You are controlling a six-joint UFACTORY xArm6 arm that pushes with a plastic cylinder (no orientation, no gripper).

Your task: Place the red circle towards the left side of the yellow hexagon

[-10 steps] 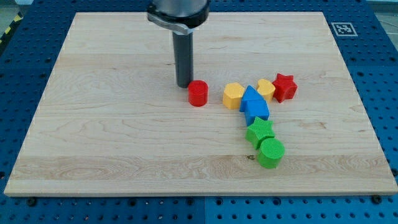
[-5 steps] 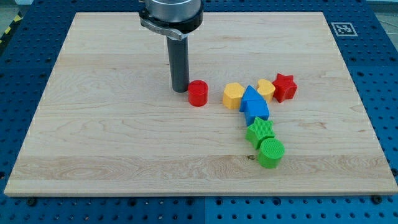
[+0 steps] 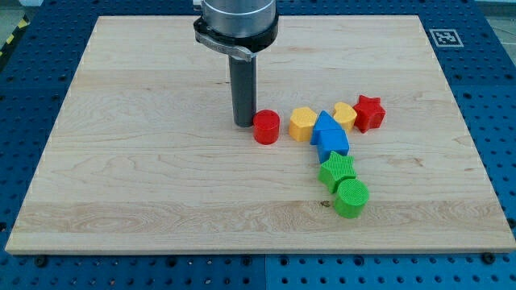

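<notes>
Red circle (image 3: 267, 127) sits just at 3 o'clock of my tip (image 3: 244, 123), touching it or nearly so; we carry no gripper, only a bare rod. At 3 o'clock of the circle, a narrow gap away, lies the yellow hexagon (image 3: 302, 123). Against that hexagon's far side leans a blue block (image 3: 330, 135), with a second yellow block (image 3: 345, 114) and a red star (image 3: 369, 113) toward 2 o'clock. Below the blue one, at 6 o'clock, sit a green star (image 3: 337, 171) and a green circle (image 3: 351, 197).

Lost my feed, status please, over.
My tip touching red circle, on its left. Circle sits just left of yellow hexagon, small gap. Nothing between them.
</notes>
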